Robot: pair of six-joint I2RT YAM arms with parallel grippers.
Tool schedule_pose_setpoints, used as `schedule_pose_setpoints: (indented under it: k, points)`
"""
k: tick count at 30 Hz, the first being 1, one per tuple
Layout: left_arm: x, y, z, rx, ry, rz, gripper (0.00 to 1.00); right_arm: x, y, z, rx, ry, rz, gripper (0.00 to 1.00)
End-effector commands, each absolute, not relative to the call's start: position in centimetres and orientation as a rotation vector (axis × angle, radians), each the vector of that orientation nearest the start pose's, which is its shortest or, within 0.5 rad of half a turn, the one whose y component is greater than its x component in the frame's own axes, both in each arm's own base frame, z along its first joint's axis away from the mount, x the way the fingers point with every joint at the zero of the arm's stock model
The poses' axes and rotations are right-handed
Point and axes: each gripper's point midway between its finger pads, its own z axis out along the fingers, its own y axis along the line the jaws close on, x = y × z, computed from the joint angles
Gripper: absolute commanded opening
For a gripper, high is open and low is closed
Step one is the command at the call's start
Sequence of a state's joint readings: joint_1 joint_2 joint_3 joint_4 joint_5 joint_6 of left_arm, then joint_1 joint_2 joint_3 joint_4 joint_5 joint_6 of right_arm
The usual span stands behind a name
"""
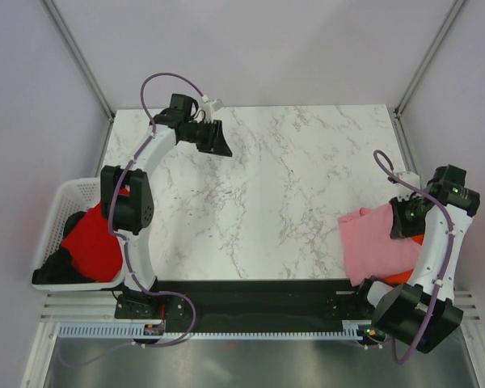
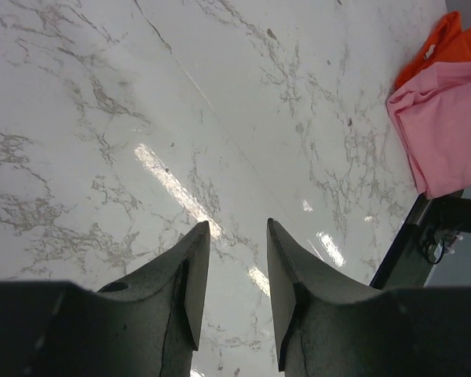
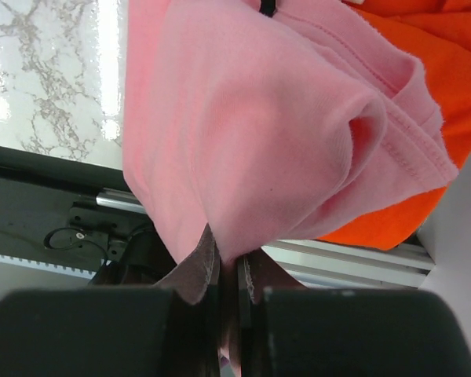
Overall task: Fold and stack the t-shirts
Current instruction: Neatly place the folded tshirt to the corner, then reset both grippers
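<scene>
1. Near right of the marble table point(image 1: 291, 186): my right gripper point(image 3: 228, 263) is clamped on a fold of the light pink t-shirt point(image 3: 243, 118); the cloth is pinched between my almost closed fingers; the shirt lies bunched along the table's right side.
2. Under it: the bright orange t-shirt point(image 3: 424, 47) shows past the pink one's edges, touching it.
3. Near left, beside the table: the red t-shirt point(image 1: 93, 242) is heaped in the white lattice basket point(image 1: 69, 194), next to a dark cloth point(image 1: 52, 271).
4. Far left: my left gripper point(image 2: 237, 232) hangs over the marble; fingers a narrow gap apart, holding nothing; well apart from all three shirts.
</scene>
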State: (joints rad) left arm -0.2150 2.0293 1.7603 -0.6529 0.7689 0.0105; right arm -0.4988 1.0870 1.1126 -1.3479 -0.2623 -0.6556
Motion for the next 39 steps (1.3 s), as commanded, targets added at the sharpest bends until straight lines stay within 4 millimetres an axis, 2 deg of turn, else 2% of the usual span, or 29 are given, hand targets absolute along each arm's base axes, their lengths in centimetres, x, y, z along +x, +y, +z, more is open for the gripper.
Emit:
schedule_pose_setpoints:
  k: [1, 9, 13, 18, 21, 25, 26, 27, 29, 30, 31, 32, 33, 34, 36, 38, 39]
  points:
    - [43.2, -22.9, 19.1, 0.614, 2.249, -1.062, 0.43, 13.9, -6.5, 15.9, -0.267, 2.817, 0.222, 0.0]
    - [42.6, -23.5, 19.1, 0.638, 2.247, -1.056, 0.43, 13.9, -10.7, 14.5, -0.121, 2.834, 0.227, 0.0]
    - [42.5, -23.8, 19.2, 0.651, 2.242, -1.051, 0.43, 14.6, -12.8, 12.7, -0.051, 2.843, 0.194, 0.0]
    - [41.9, -23.8, 19.9, 0.662, 2.23, -1.03, 0.43, 15.2, -14.0, 10.6, 0.027, 2.847, 0.145, 0.0]
    - [41.7, -23.5, 20.2, 0.684, 2.213, -0.995, 0.43, 15.4, -15.2, 9.6, 0.061, 2.852, 0.073, 0.0]
    - [41.7, -22.9, 20.8, 0.688, 2.198, -0.932, 0.43, 15.6, -17.8, 8.1, 0.137, 2.825, -0.132, 0.0]
    - [41.7, -22.8, 20.9, 0.688, 2.193, -0.922, 0.43, 15.7, -18.3, 8.0, 0.159, 2.813, -0.172, 0.04]
    - [41.5, -22.7, 21.3, 0.685, 2.187, -0.914, 0.44, 15.8, -18.6, 8.3, 0.174, 2.793, -0.209, 0.24]
    - [41.6, -22.3, 21.7, 0.68, 2.176, -0.883, 0.46, 16.0, -19.4, 9.1, 0.228, 2.753, -0.284, 0.48]
    - [41.5, -22.0, 22.1, 0.675, 2.169, -0.86, 0.46, 16.1, -19.8, 10.5, 0.237, 2.702, -0.352, 0.84]
    - [41.4, -21.8, 22.4, 0.675, 2.163, -0.846, 0.47, 16.4, -19.9, 11.5, 0.235, 2.663, -0.38, 0.94]
    - [41.4, -21.6, 22.8, 0.675, 2.151, -0.833, 0.48, 16.7, -19.7, 12.8, 0.204, 2.623, -0.393, 0.98]
    - [41.3, -21.4, 23.0, 0.668, 2.148, -0.819, 0.48, 16.9, -19.5, 13.8, 0.194, 2.601, -0.381, 0.98]
    - [41.3, -20.8, 24.0, 0.653, 2.129, -0.781, 0.49, 17.2, -19.4, 15.2, 0.203, 2.592, -0.357, 0.98]
    - [41.6, -19.9, 24.8, 0.606, 2.116, -0.703, 0.54, 18.3, -19.1, 16.3, 0.24, 2.545, -0.281, 0.98]
    - [41.8, -18.6, 25.9, 0.541, 2.106, -0.615, 0.58, 20.2, -18.8, 18.3, 0.202, 2.459, -0.232, 0.98]
    - [42.3, -17.3, 25.6, 0.488, 2.125, -0.521, 0.6, 22.0, -17.1, 18.8, 0.118, 2.391, -0.096, 0.98]
